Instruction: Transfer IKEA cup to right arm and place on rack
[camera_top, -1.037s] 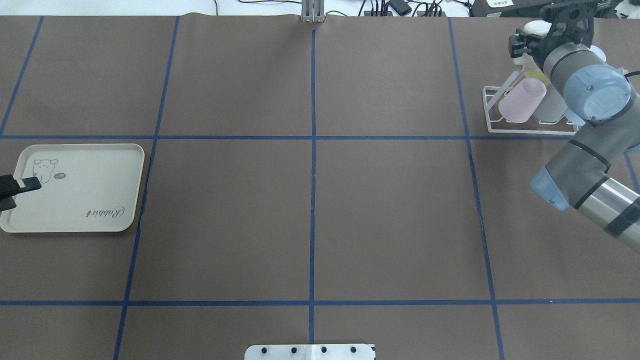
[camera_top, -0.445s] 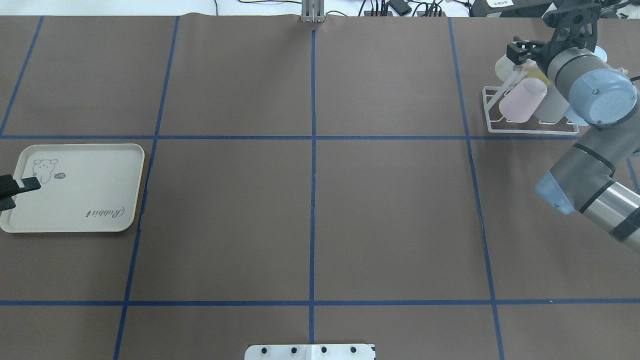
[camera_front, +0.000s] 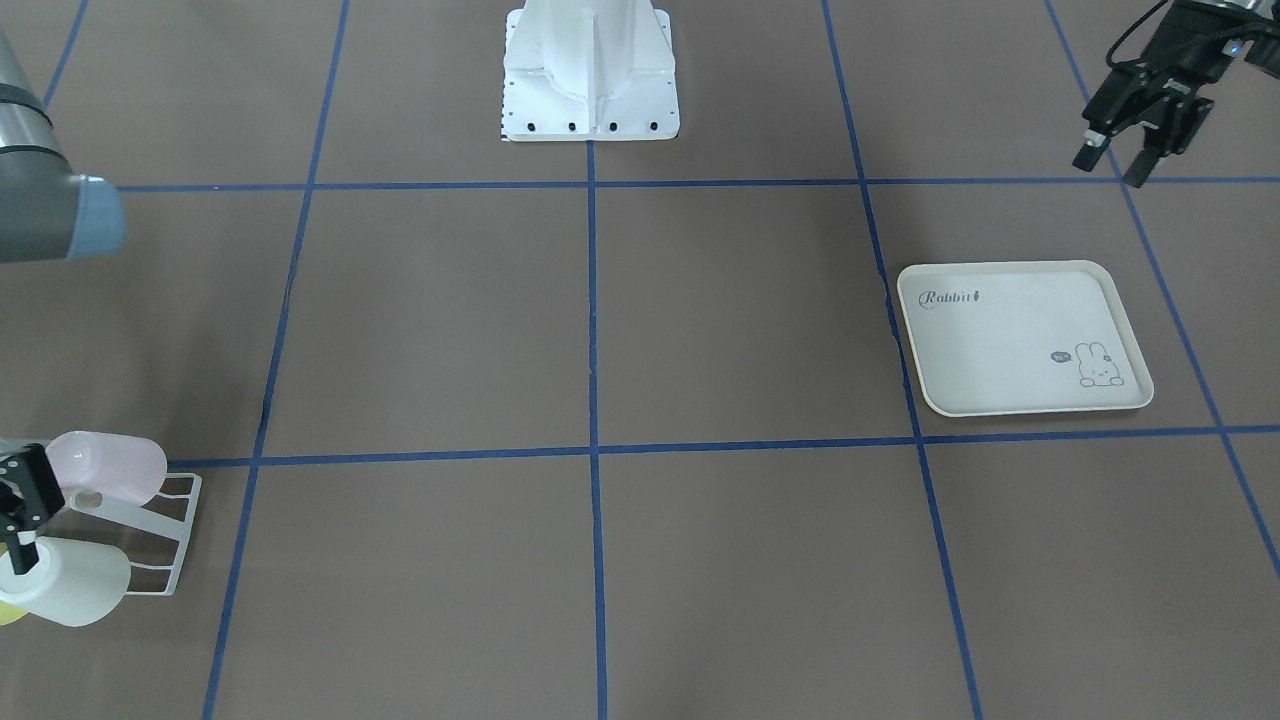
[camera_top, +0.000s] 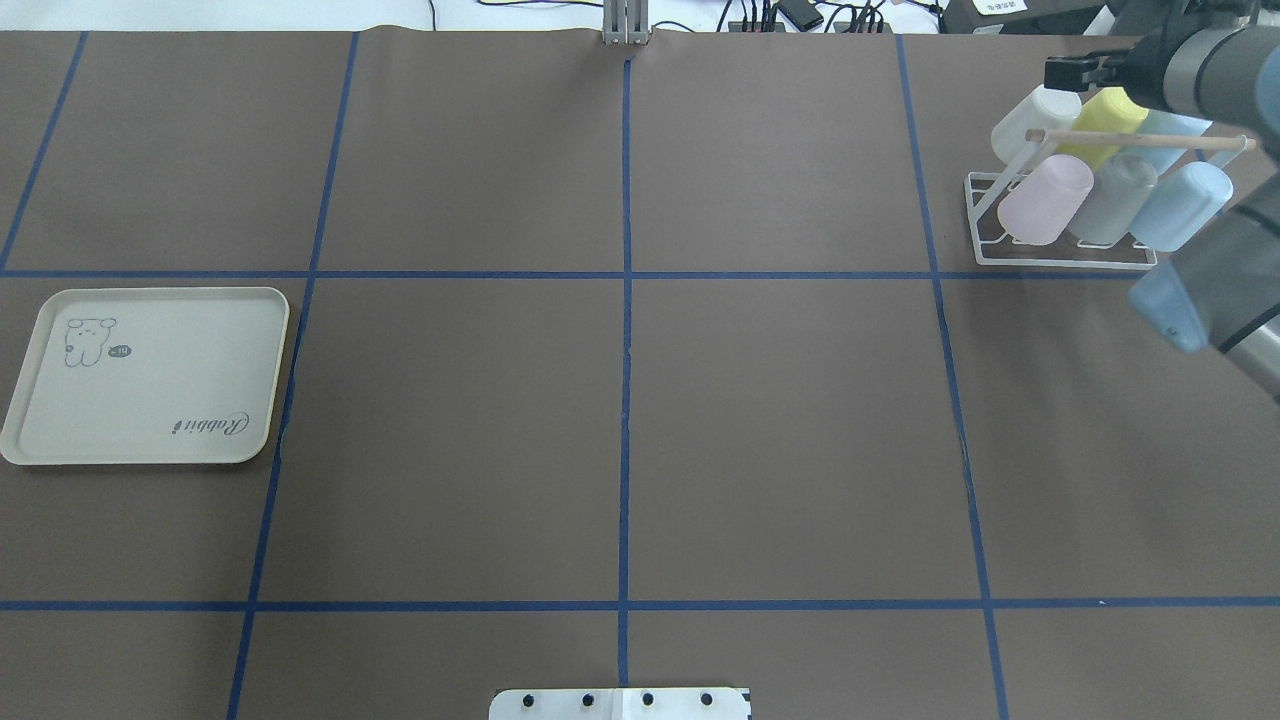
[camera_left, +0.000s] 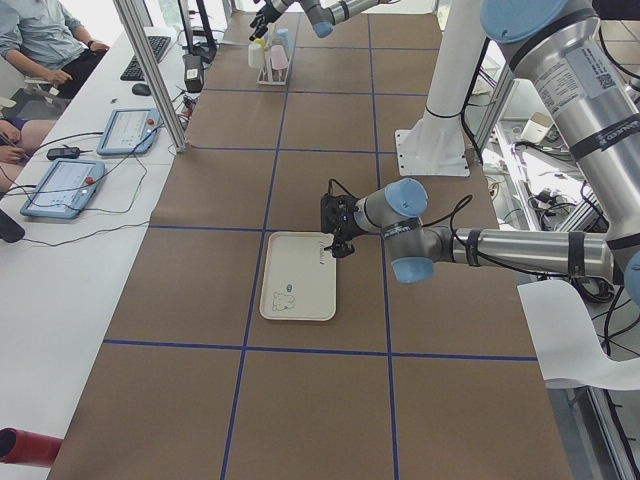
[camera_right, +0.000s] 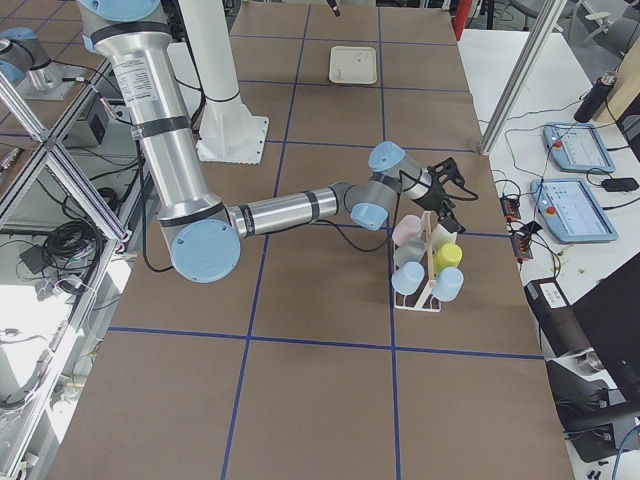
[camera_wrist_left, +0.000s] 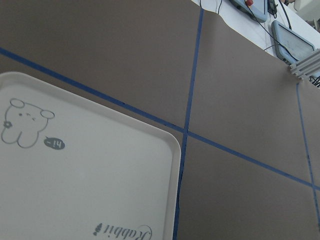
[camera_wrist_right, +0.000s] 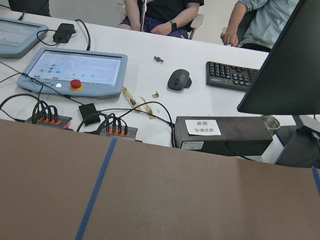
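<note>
Seen from overhead, the white IKEA cup (camera_top: 1030, 118) lies tilted on the rack (camera_top: 1060, 263), long axis from 8 to 2 o'clock, just at 7 o'clock from the right gripper (camera_top: 1055, 72), whose jaws seem apart and empty, while the left gripper (camera_front: 1112, 168), also spread and empty, is far off.

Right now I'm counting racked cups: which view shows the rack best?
Overhead exterior: the rack shows nearly whole, cups separable. Front-facing crops it at the edge; exterior right shows it smaller, end-on; exterior left, tiny; wrist views miss it.
</note>
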